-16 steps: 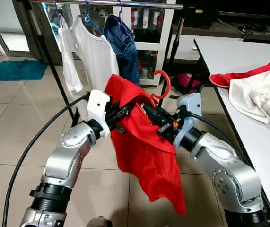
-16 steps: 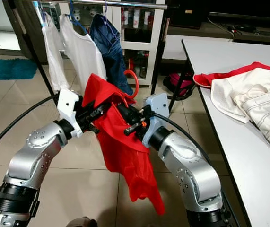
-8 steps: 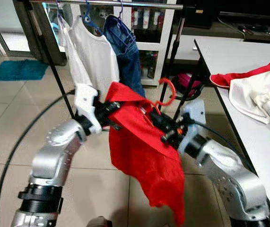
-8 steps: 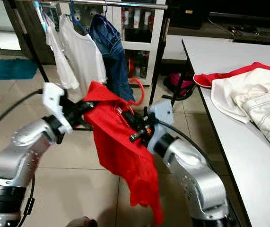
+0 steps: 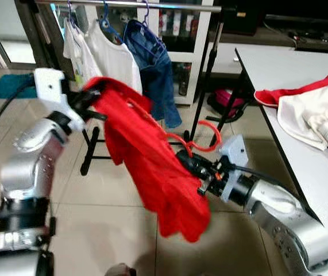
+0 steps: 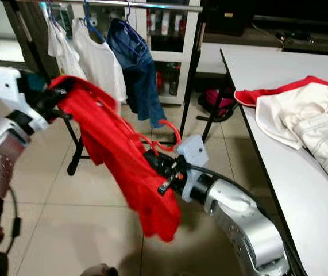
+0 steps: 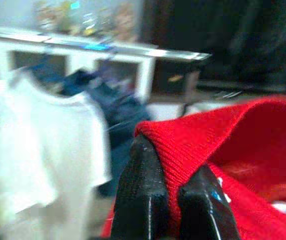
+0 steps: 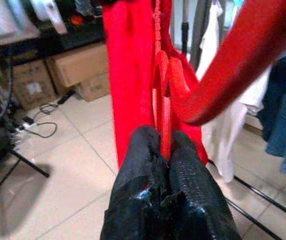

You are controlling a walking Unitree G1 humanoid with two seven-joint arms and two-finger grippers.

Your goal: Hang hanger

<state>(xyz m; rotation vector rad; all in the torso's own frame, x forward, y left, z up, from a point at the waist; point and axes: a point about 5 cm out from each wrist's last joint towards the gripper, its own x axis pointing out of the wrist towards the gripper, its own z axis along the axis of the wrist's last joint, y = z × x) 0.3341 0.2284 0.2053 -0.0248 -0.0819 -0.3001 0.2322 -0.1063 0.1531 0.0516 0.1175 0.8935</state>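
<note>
Red garment (image 5: pixel 152 167) stretched on a slant between both arms, high at robot's left, low at right, hem hanging loose above the tiled floor (image 5: pixel 100 230). Left gripper (image 5: pixel 89 99) raised near the clothes rack; in the left wrist view its fingers (image 7: pixel 143 200) are pinched narrow on a fold of the red knit. Right gripper (image 5: pixel 188 163) low and forward, fingers (image 8: pixel 148 200) closed tight on the thin red stem of the hanger (image 5: pixel 201 138); hanger's hook curves up just beyond the fingers, free of the rail. Hanger body sits inside the garment, partly hidden by cloth.

Rack rail (image 5: pixel 152 4) runs across the top of the head views. Hanging from it: two white shirts (image 5: pixel 120 60) and a blue denim piece (image 5: pixel 155 69), side by side, on blue hangers. Red hanger is well below the rail and to the right of the denim.

White tabletop (image 5: pixel 290 75) at robot's right carries a cream jacket (image 5: pixel 316 118) lying over another red cloth (image 5: pixel 290 92). Teal mat (image 5: pixel 6 86) on the floor behind the left arm. Left wrist view blurred.
</note>
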